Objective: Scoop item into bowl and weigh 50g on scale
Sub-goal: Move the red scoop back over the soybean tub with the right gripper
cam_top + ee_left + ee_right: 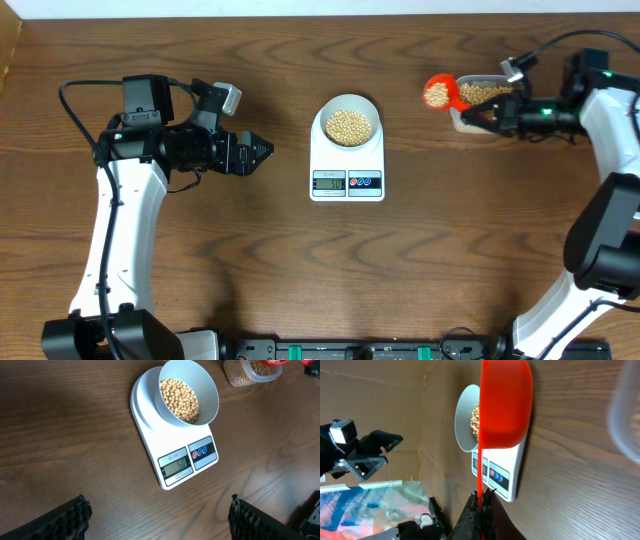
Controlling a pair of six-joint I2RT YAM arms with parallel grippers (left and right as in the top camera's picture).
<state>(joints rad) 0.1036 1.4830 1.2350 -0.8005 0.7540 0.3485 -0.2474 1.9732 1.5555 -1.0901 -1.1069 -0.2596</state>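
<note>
The pale bowl [324, 116] stands on the white scale [347, 160] at the table's middle, partly filled with tan beans [349, 126]. In the left wrist view the bowl [206, 381] and scale [150, 435] lie ahead, and the display looks to read about 50. My left gripper [262, 152] hovers left of the scale, open and empty [160, 515]. My right gripper [475, 113] is shut on the thin handle of a red scoop [440, 92] with beans in it, held at the left end of the clear tub [482, 100]. The right wrist view shows the scoop [505, 405] from behind.
The clear tub [245, 372] holds more beans at the back right. The left arm [365, 452] shows beyond the bowl in the right wrist view. Bare wooden tabletop surrounds the scale.
</note>
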